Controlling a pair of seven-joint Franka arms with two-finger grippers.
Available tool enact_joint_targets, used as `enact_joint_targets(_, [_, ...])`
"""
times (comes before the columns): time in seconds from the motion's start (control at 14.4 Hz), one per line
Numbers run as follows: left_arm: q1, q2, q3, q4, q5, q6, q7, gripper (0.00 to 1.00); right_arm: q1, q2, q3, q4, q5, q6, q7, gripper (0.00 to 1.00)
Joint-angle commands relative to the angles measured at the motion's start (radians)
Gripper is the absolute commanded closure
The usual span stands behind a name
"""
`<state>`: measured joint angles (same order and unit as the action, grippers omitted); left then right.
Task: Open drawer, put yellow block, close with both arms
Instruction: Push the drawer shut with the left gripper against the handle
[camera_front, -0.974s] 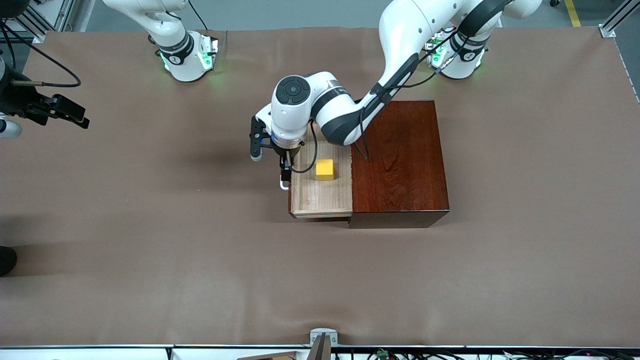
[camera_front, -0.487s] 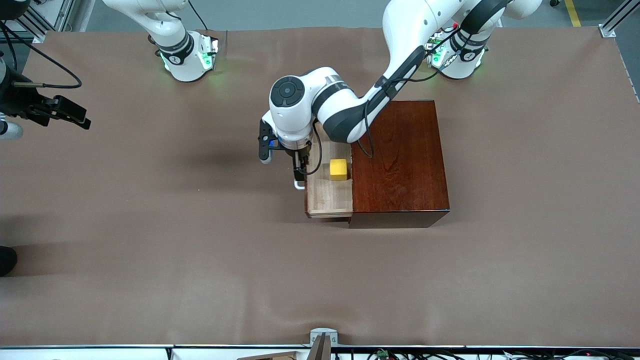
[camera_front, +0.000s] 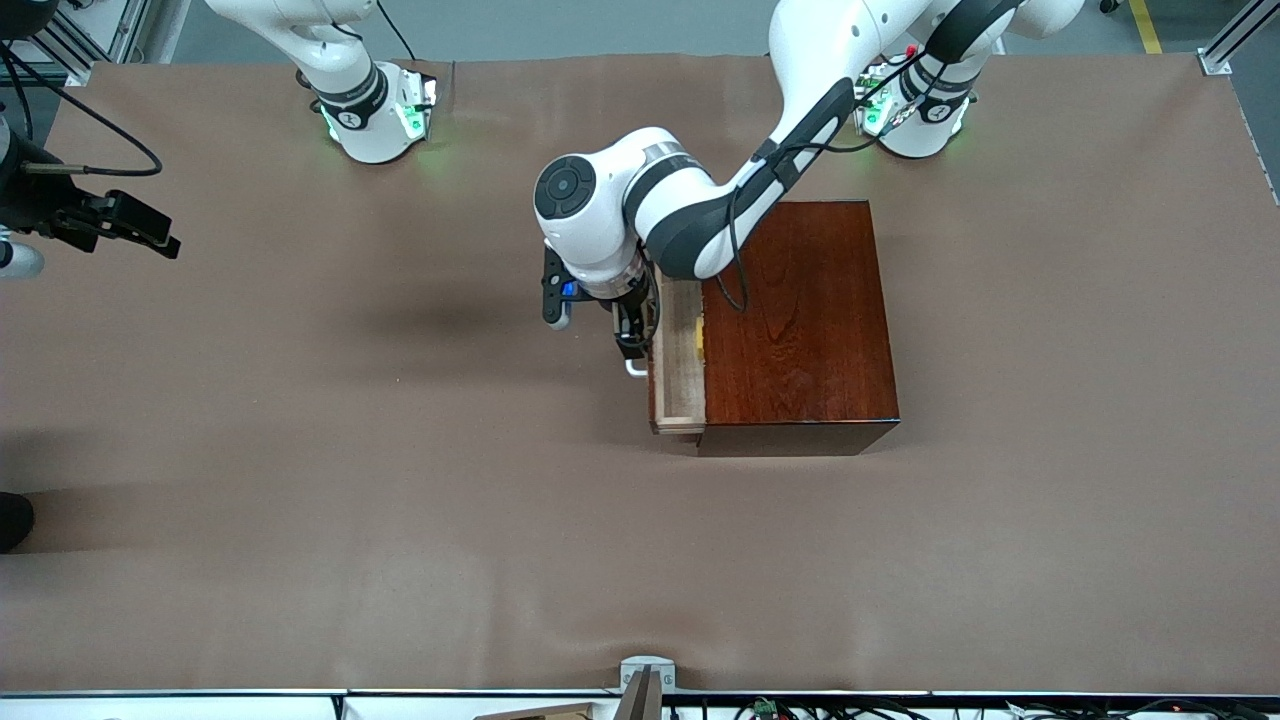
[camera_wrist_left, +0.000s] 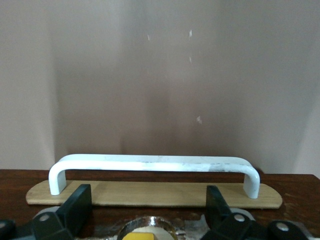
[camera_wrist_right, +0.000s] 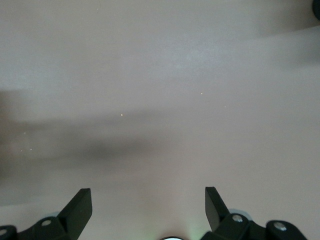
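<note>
The drawer sticks a short way out of the dark mahogany box, toward the right arm's end of the table. Only a thin sliver of the yellow block shows in the drawer at the box's edge. My left gripper is open at the drawer's dark front, just above the white handle. In the left wrist view its fingers stand wide apart against the drawer front, with the handle past them and not grasped. My right gripper waits open over bare table at the right arm's end; its fingers hold nothing.
The brown table cover spreads around the box. The left arm's elbow and a black cable hang over the box's top. A grey bracket sits at the table edge nearest the front camera.
The drawer has slid steadily into the box, with my left gripper moving along at its front. The yellow block has gone from fully visible to a sliver. The right arm has not moved.
</note>
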<state>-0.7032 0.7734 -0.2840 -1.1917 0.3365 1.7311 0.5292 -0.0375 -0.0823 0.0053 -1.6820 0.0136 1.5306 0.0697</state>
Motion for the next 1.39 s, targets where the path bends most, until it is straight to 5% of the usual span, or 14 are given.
enact_joint_targets(0.0, [0.010, -0.048, 0.011, -0.045, 0.038, -0.100, -0.012, 0.00, -0.013, 0.000, 0.008, 0.015, 0.009, -0.013, 0.010, 0.00])
enact_joint_targets(0.76, [0.013, -0.057, 0.017, -0.048, 0.092, -0.194, -0.015, 0.00, -0.012, 0.000, 0.008, 0.015, 0.009, -0.024, 0.015, 0.00])
enact_joint_targets(1.04, [0.014, -0.069, -0.001, -0.042, 0.081, -0.044, -0.199, 0.00, -0.010, 0.001, 0.008, 0.015, 0.009, -0.026, 0.015, 0.00])
enact_joint_targets(1.32, [0.027, -0.190, 0.008, -0.040, 0.014, 0.005, -0.392, 0.00, -0.004, 0.003, 0.010, 0.015, 0.009, -0.024, 0.013, 0.00])
